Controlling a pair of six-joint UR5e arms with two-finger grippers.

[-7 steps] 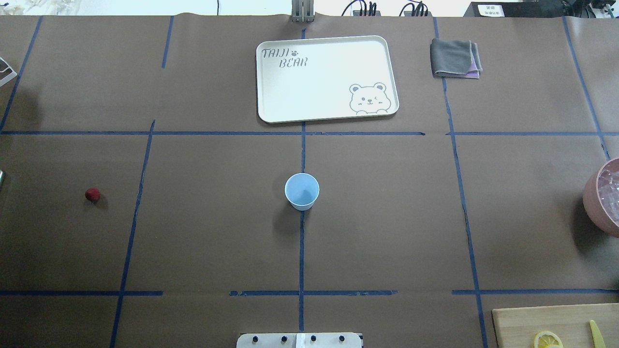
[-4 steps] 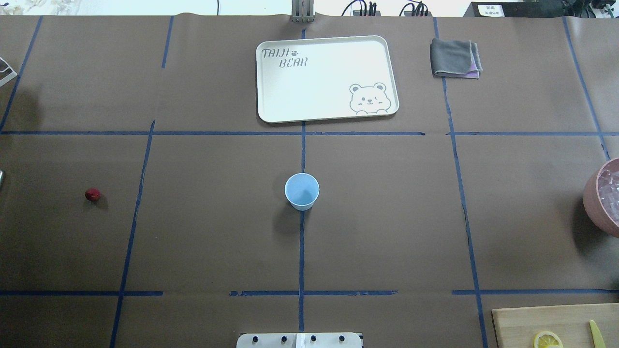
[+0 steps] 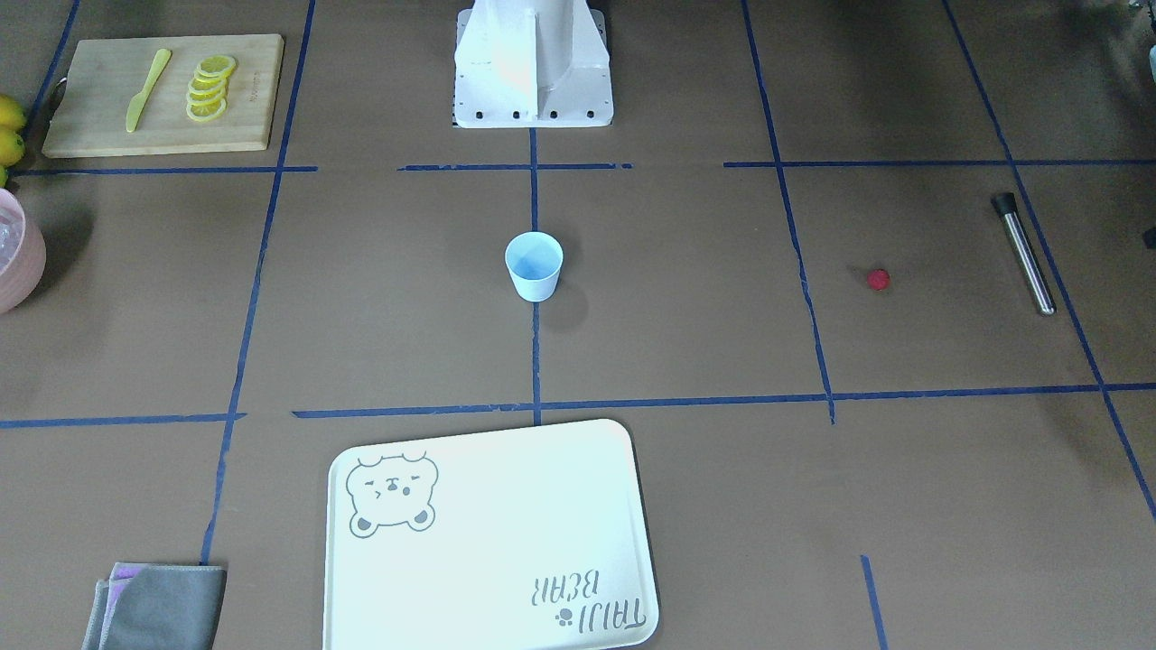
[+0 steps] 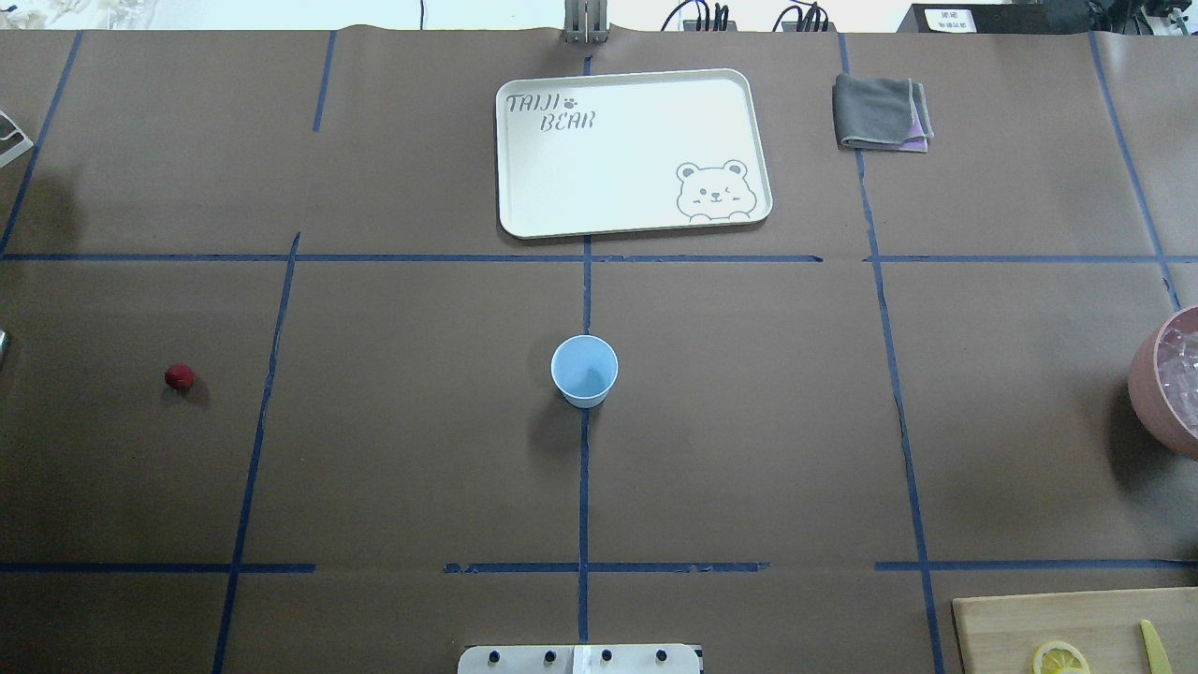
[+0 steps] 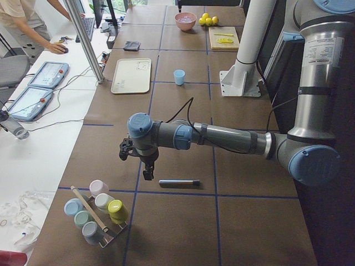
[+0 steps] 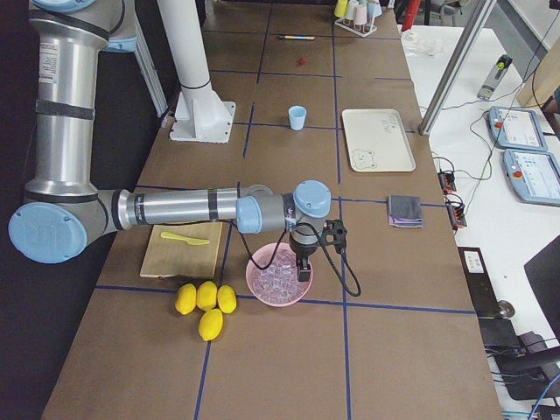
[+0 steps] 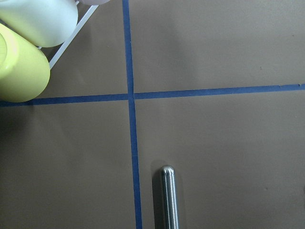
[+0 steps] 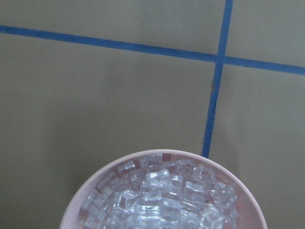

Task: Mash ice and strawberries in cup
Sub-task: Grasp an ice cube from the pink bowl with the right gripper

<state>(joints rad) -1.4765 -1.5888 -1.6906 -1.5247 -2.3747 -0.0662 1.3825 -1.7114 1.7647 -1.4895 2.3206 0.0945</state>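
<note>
So the cup stands upright in the middle of the worktop, with the strawberry lying well apart on the robot's left side. The ice is piled in the pink bowl, and the right jaws hang just above it. The left jaws hover near a metal rod. Open or closed? Can't tell for either.

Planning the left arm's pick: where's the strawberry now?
Overhead view: the strawberry lies on the robot's left, level with the cup and well apart from it. Front-facing view: it lies between the cup and the metal rod, nearer the rod.
</note>
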